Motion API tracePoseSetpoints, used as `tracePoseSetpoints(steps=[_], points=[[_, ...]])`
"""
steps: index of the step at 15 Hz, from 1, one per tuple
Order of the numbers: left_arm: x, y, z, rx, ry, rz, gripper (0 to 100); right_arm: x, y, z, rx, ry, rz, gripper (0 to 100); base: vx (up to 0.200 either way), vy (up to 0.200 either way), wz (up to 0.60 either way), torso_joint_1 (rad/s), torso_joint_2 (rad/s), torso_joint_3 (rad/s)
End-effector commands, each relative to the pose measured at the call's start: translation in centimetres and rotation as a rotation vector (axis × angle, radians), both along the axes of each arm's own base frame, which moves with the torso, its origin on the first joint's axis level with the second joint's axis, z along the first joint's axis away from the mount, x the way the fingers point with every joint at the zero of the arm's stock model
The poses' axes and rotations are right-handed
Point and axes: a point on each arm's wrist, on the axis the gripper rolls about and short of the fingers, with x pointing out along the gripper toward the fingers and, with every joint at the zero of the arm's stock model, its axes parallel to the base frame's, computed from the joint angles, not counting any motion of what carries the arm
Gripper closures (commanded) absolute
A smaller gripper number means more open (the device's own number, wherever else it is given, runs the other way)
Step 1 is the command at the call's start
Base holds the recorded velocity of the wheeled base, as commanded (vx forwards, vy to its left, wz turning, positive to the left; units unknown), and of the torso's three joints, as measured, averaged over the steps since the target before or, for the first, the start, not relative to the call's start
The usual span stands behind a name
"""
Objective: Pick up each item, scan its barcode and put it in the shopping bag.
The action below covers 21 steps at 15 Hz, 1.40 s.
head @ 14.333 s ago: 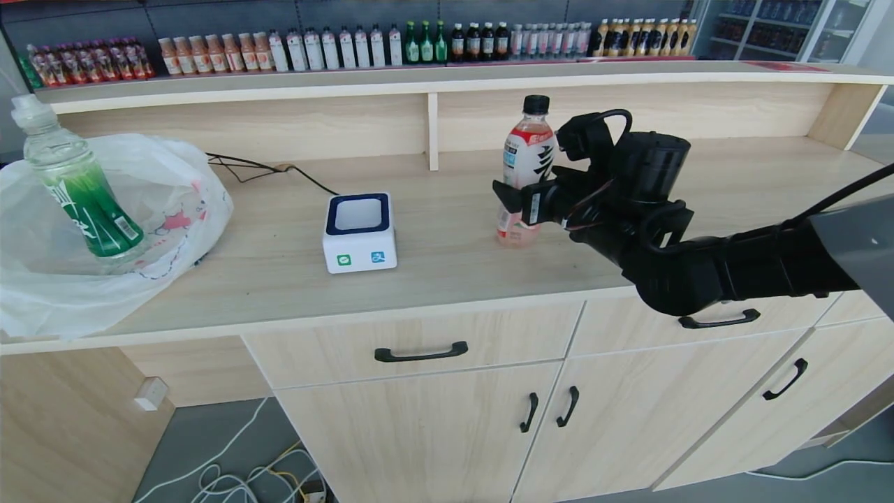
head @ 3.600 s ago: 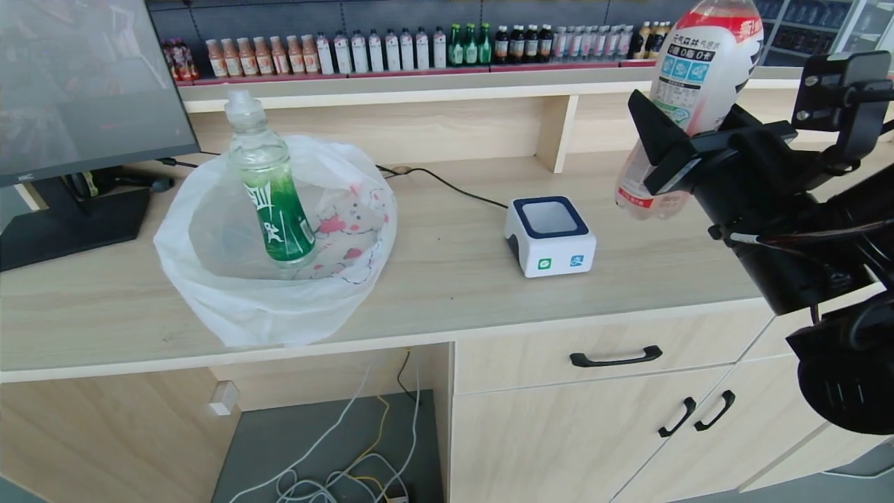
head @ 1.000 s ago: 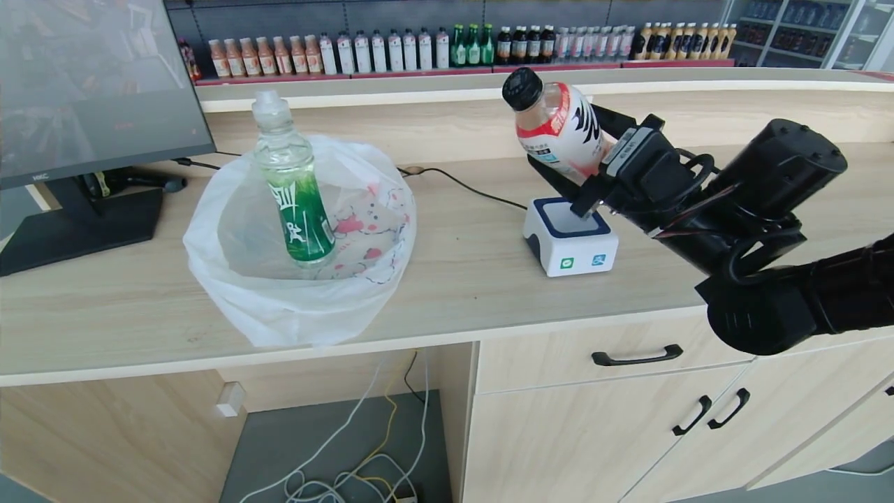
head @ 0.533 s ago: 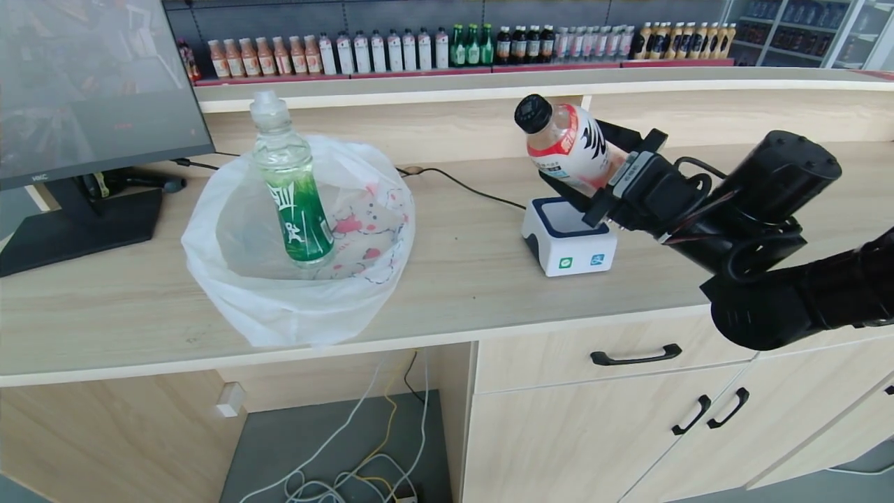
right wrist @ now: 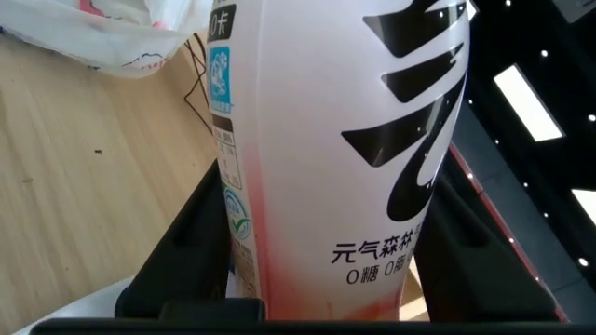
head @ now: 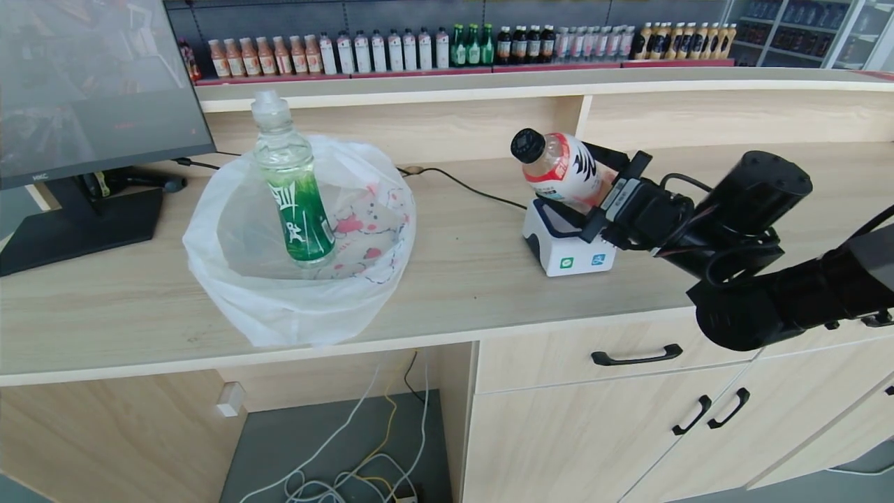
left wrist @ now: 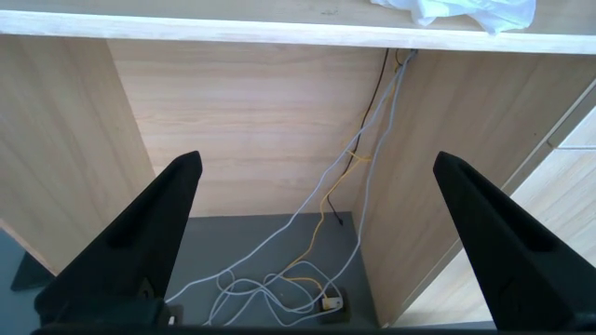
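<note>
Right gripper [head: 583,188] clamps the tilted pink-and-white plastic bottle [head: 559,168] over the white cube scanner [head: 569,255]; if the barcode faces away, scanning may fail. Left gripper [left wrist: 317,167] is wide open, empty

I see print in four places (I'm not transcribing any of it). The pink bottle [head: 562,171] over the scanner [head: 573,262] carries a big black brush-stroke character, with a row of small black characters under it and a blue panel on its side. The scanner's near face has two small square icons, green and blue. The green bottle [head: 297,209] in the shopping bag [head: 209,265] bears white characters down its label. The monitor [head: 84,84], far left, has a tiny logo on its lower bezel.
</note>
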Motion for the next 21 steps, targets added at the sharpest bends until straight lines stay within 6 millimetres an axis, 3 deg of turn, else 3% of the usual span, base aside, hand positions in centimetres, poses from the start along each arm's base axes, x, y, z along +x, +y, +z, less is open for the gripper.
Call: tracePoseSetpoints(steps=[1,10,21], points=[[0.0,0.0,0.0,0.000,-0.001,0.001,0,1.0,0.3,-0.1,0.011,-0.015,0.004,100,0.000,0.000,0.00,0.000,0.00,0.000],[0.0,0.0,0.0,0.000,-0.001,0.001,0,1.9,0.3,-1.6,-0.003,0.015,0.005,100,0.000,0.000,0.00,0.000,0.00,0.000],[0.0,0.0,0.0,0.000,-0.001,0.001,0,1.7,0.5,-1.1,0.017,0.012,0.007,100,0.000,0.000,0.00,0.000,0.00,0.000]])
